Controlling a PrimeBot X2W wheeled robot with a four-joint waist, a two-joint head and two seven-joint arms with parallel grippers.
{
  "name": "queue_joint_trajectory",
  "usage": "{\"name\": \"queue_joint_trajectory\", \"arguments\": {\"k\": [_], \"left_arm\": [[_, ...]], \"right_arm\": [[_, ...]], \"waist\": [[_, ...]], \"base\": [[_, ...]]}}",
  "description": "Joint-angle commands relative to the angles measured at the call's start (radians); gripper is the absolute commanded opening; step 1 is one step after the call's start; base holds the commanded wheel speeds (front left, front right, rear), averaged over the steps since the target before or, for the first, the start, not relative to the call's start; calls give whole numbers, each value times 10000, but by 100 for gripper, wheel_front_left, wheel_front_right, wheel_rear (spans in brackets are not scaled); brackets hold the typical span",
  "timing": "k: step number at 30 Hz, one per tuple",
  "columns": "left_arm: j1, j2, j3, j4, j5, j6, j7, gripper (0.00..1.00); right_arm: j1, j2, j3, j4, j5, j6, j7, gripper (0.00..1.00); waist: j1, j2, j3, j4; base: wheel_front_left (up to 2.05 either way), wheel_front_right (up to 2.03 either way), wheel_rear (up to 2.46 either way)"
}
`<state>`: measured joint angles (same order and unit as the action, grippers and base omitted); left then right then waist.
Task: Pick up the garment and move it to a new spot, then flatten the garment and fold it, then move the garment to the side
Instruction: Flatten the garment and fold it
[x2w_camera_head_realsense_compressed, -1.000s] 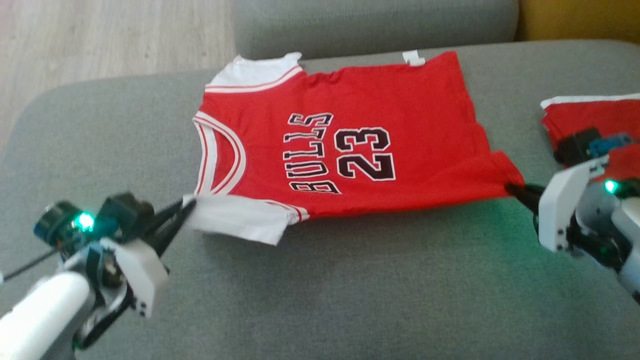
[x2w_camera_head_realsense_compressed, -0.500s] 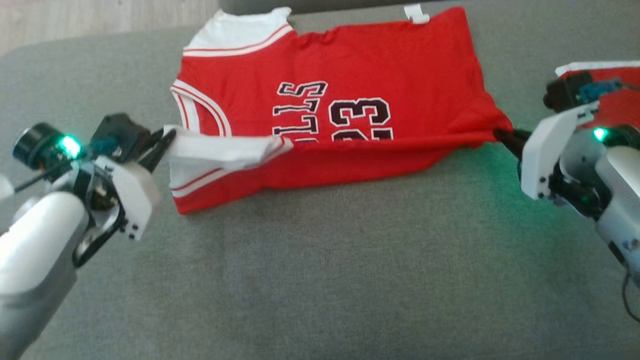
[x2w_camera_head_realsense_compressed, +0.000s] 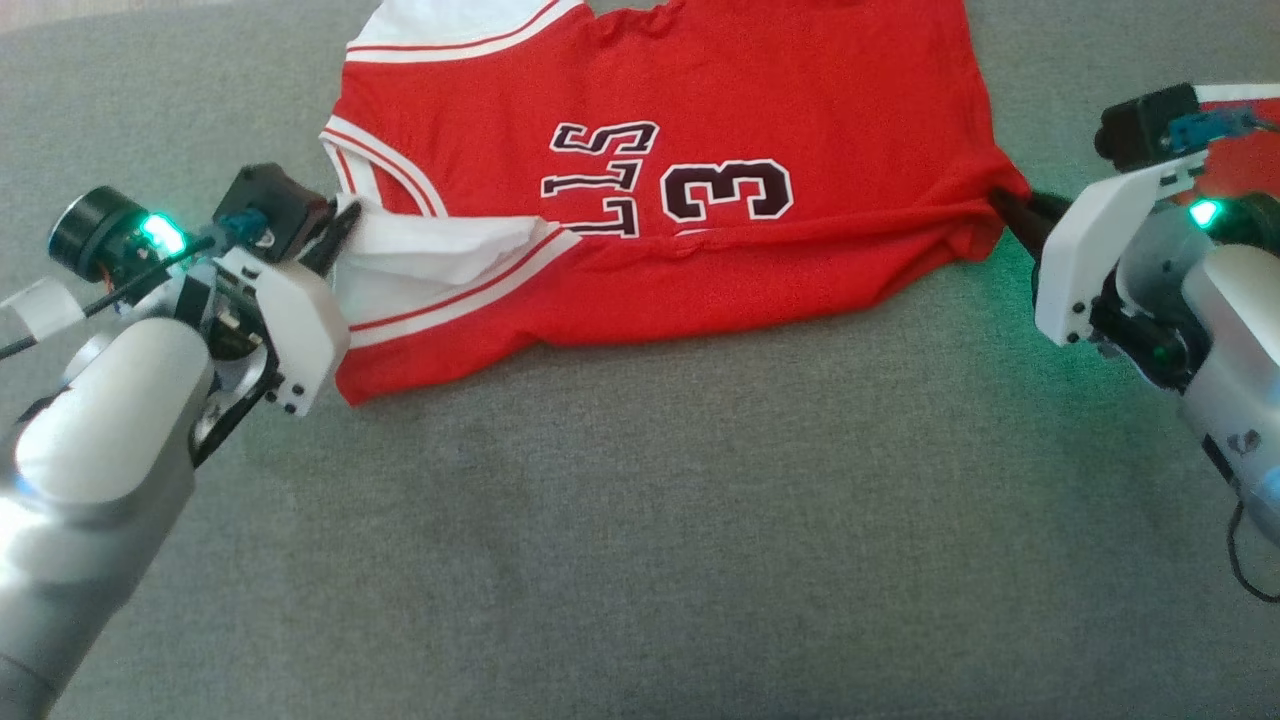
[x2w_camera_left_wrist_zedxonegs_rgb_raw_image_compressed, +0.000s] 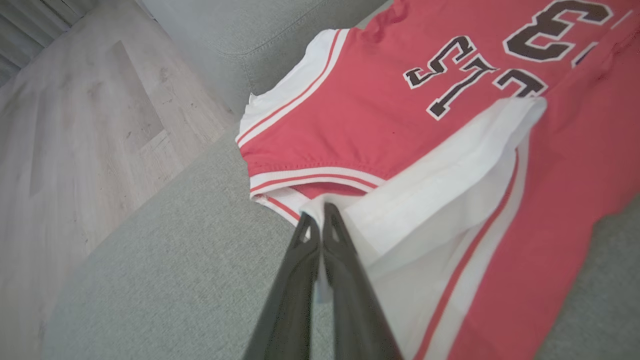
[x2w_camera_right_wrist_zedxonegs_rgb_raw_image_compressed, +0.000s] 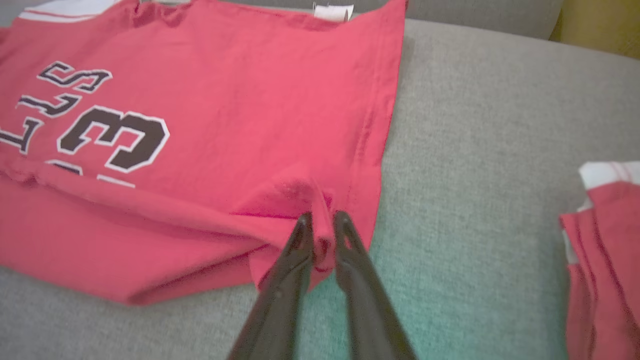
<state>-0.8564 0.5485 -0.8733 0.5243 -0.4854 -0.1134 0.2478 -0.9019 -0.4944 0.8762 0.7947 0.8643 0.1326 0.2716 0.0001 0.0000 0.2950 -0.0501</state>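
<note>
A red jersey (x2w_camera_head_realsense_compressed: 720, 110) with white sleeves and black lettering lies on the grey couch seat (x2w_camera_head_realsense_compressed: 640, 520). Its near edge is lifted and folded back over the lower part of the print. My left gripper (x2w_camera_head_realsense_compressed: 345, 215) is shut on the white sleeve corner (x2w_camera_left_wrist_zedxonegs_rgb_raw_image_compressed: 320, 212), seen close in the left wrist view. At the jersey's right, my right gripper (x2w_camera_head_realsense_compressed: 1005, 205) is shut on the red hem corner (x2w_camera_right_wrist_zedxonegs_rgb_raw_image_compressed: 320, 220), with cloth bunched between its fingers.
A second red and white garment (x2w_camera_right_wrist_zedxonegs_rgb_raw_image_compressed: 607, 250) lies folded at the right of the seat. The couch back (x2w_camera_left_wrist_zedxonegs_rgb_raw_image_compressed: 260, 35) runs behind the jersey, with wooden floor (x2w_camera_left_wrist_zedxonegs_rgb_raw_image_compressed: 75, 125) beyond the seat's left edge. Bare seat spreads toward me.
Both grippers have carried the near edge down and away over the jersey, covering the "2" and half the letters. The camera has tilted down, shifting the whole picture.
</note>
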Motion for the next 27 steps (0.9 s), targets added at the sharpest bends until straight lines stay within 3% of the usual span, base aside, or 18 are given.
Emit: {"name": "queue_joint_trajectory", "arguments": {"k": [1, 7, 15, 18, 22, 27], "left_arm": [[-593, 312, 491, -87, 38, 154, -132, 100], [-873, -179, 964, 476, 71, 919, -1548, 100], [-395, -1208, 2346, 255, -675, 2275, -4568, 100], [179, -1548, 2863, -242, -856, 2806, -4991, 100], [1307, -1947, 3391, -1322, -397, 3515, -5087, 100], [3230, -2550, 3940, -2417, 361, 3860, -5093, 100]], "right_arm": [[-223, -32, -63, -116, -19, -19, -184, 100], [-484, 240, -586, 481, 10, -19, -1626, 100], [-406, 991, -2110, 596, 102, -19, -5050, 100], [5, 1249, -2987, 301, -95, -19, -5311, 100], [1334, 1675, -5123, -1106, -1076, -19, -5328, 100], [3985, 2800, -7355, -2993, -2853, -19, -5331, 100]], "waist": [[-1, 0, 18, 19], [-1, 0, -90, 61], [-1, 0, -749, 139], [-1, 0, -1048, 167], [-1, 0, -1319, 211], [-1, 0, -1609, 279]], "base": [[0, 0, 0], [0, 0, 0], [0, 0, 0], [0, 0, 0], [0, 0, 0], [0, 0, 0]]}}
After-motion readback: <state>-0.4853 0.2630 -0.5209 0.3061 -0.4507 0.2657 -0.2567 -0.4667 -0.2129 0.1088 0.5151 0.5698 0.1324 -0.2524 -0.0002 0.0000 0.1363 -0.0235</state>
